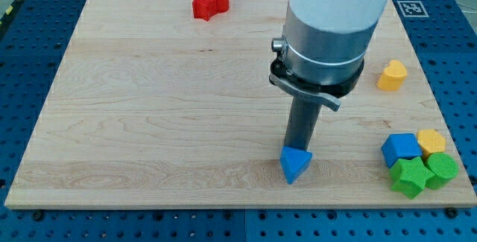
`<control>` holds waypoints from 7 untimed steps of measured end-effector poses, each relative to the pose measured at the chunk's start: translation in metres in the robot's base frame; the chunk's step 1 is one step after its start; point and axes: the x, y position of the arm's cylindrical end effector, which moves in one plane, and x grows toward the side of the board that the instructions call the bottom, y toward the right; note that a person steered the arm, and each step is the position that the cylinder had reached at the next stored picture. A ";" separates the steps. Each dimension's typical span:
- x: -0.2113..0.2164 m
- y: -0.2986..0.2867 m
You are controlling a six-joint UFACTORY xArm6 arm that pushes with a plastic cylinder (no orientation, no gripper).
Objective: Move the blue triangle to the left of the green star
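The blue triangle [295, 164] lies on the wooden board [149, 108] near the view's bottom, right of centre. My tip [298, 147] stands directly behind it, at its top edge, touching or almost touching it. The green star [411, 176] sits at the view's bottom right, well to the right of the blue triangle, in a tight cluster of blocks.
Around the green star are a blue cube [401, 148], a yellow block [431, 141] and a second green block [441, 168]. A yellow heart-like block [392, 74] lies at the right edge. A red block [210, 2] lies near the top.
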 end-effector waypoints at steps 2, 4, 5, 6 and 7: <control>-0.021 -0.061; 0.022 -0.041; 0.022 0.009; 0.022 0.021; 0.022 0.043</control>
